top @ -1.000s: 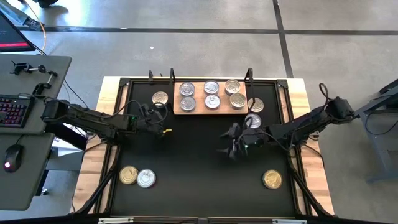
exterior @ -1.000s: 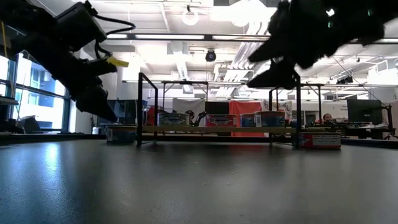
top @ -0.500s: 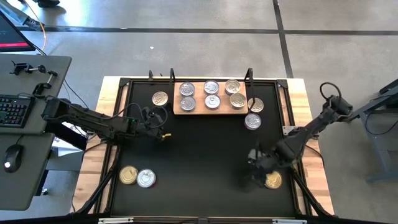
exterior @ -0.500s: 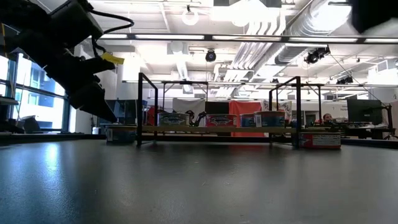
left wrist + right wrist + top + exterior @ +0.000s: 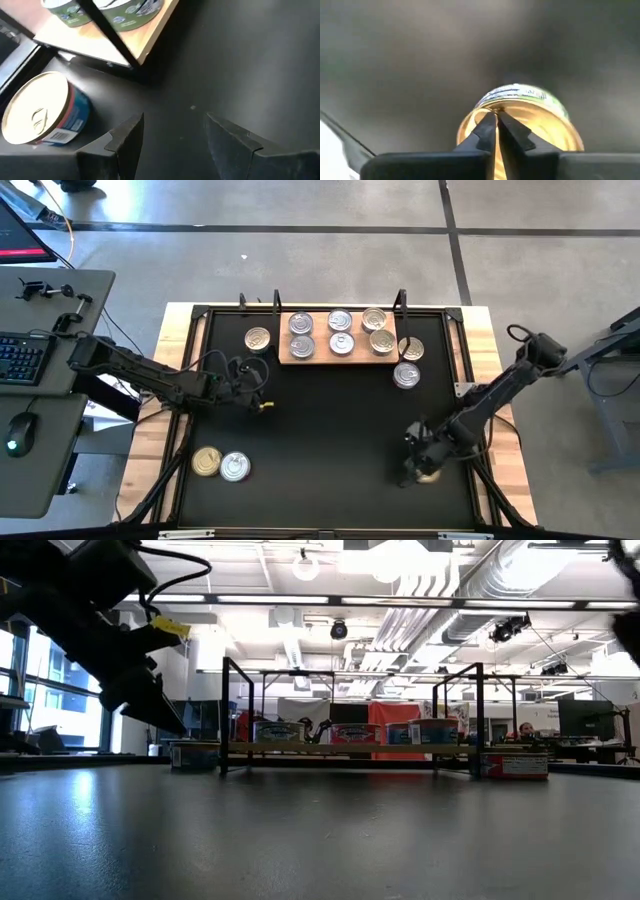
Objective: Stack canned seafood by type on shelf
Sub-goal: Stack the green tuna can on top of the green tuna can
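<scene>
shelf (image 5: 337,358): pale wood, far mat edge | cans (image 5: 341,343): six on shelf, flat, upright | others loose

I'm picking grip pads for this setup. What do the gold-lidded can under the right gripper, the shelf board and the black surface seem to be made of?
Gold-lidded can: apparently metal, shiny brass-toned lid, printed wrap around its side.
Shelf board: looks like pale wood, matt, with a plain tan face.
Black surface: dark mat, material unclear; it gives a soft sheen in the low view.
The right gripper is shut above the lid.
</scene>
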Available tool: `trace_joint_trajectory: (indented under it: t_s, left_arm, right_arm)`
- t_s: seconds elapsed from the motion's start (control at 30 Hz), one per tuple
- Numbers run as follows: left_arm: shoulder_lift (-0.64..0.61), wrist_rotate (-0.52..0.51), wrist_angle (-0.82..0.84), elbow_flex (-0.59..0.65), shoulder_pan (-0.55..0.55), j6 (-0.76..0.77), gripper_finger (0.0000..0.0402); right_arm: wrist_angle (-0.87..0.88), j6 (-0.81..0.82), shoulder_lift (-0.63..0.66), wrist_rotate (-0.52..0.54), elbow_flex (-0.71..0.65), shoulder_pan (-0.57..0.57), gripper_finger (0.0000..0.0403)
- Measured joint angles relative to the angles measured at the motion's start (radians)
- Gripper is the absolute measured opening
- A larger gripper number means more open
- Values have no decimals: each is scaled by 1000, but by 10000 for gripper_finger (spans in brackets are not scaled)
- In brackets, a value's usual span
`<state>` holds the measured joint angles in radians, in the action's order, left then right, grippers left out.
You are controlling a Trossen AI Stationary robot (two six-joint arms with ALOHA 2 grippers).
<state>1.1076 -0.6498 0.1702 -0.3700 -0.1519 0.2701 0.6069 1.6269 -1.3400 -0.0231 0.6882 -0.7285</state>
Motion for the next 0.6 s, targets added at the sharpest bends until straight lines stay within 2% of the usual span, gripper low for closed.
trace_joint_trajectory:
  t_s: [0.17, 0.23, 0.3, 0.37, 0.5, 0.6]
  left_arm:
    - [0, 1, -57, 0, -51, 4, 200]
    - [0, 1, -91, 0, -72, -17, 200]
    - [0, 2, -125, 0, -90, -41, 200]
    - [0, 2, -151, -1, -105, -59, 200]
    - [0, 3, -163, -1, -126, -63, 200]
    - [0, 3, -162, -1, -132, -50, 200]
  right_arm:
    - [-170, -205, -2, 273, -2, 109, 24]
    - [-290, -331, -2, 431, -2, 152, 24]
    - [-408, -487, 5, 509, -2, 185, 23]
    - [-439, -599, 22, 434, 9, 214, 23]
    - [-285, -604, 36, 144, 68, 209, 23]
    - [-161, -607, 25, 48, 106, 154, 23]
